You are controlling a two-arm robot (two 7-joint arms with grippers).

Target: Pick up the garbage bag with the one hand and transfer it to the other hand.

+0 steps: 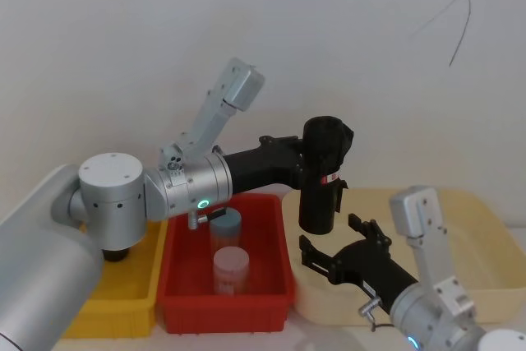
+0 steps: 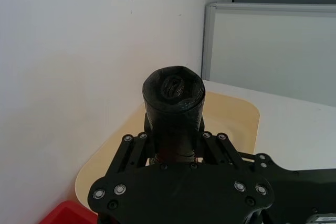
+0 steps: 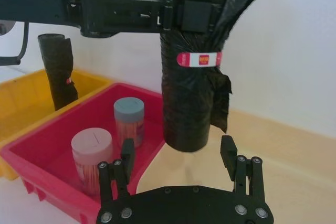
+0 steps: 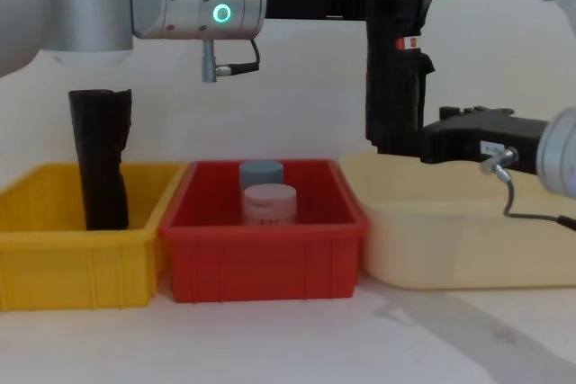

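The garbage bag (image 1: 320,182), a tall black roll with a red-and-white label (image 3: 198,59), hangs upright in the air over the gap between the red bin and the cream tray. My left gripper (image 1: 319,156), on the arm with the green ring (image 4: 220,13), is shut on the roll's upper part (image 4: 393,6). The left wrist view looks down on the roll's top (image 2: 173,95). My right gripper (image 3: 177,148) reaches in low from the right and is open. Its fingertips (image 3: 227,145) stand either side of the roll's lower end without touching it.
A red bin (image 4: 261,258) holds two lidded jars (image 1: 231,269). To its left, a yellow bin (image 4: 54,267) holds another black roll (image 4: 101,159). The cream tray (image 4: 450,240) lies under the right gripper. A white wall stands close behind.
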